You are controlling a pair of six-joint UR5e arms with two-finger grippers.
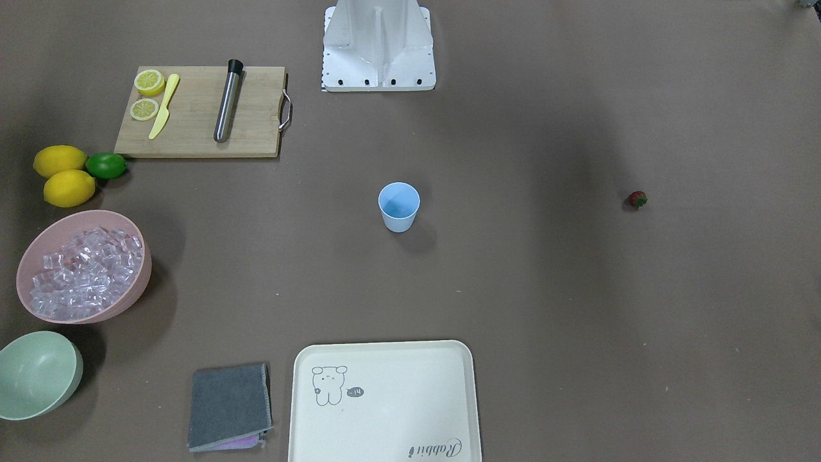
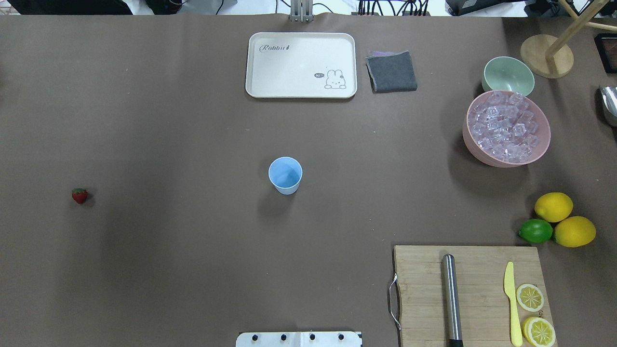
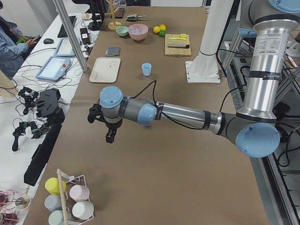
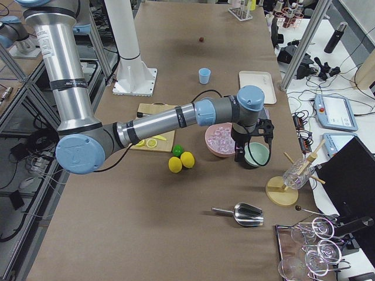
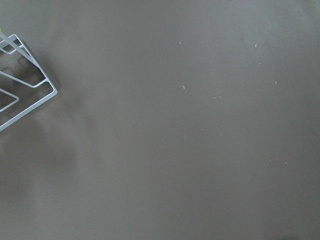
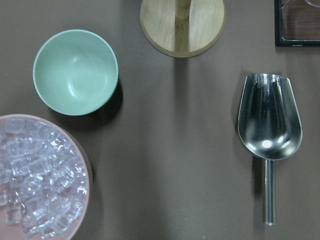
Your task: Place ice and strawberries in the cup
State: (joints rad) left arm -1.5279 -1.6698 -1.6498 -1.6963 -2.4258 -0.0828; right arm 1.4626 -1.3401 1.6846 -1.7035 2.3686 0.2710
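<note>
Front-facing view first: your cup stands upright mid-frame on the counter, and it looks empty, blue floor showing. The ice is all heaped in the pink bowl at lower left. The strawberry lies alone at the right, well apart from the cup. No arm in this frame.

Overhead, same story. The cup is in the centre with nothing inside, the strawberry is far out at mid-left, and the ice fills the bowl at upper right. So neither step looks done, and both the ice and the berry are left to move.

Left-end view: your left hand hangs over bare counter in the near half of the frame, with the cup far beyond it. It touches nothing, and nothing seems to be in it, but you cannot tell from here how wide it stands.

Right-end view: your right hand hovers by the pink bowl, between it and the pale green bowl. A metal scoop lies nearer the camera, untouched. Again, the opening cannot be judged.

Left wrist view: plain brown counter, with a corner of a wire rack at the left edge and no fingers showing.

Right wrist view: ice at lower left, the green bowl above it, the scoop at right. No fingers here either.
</note>
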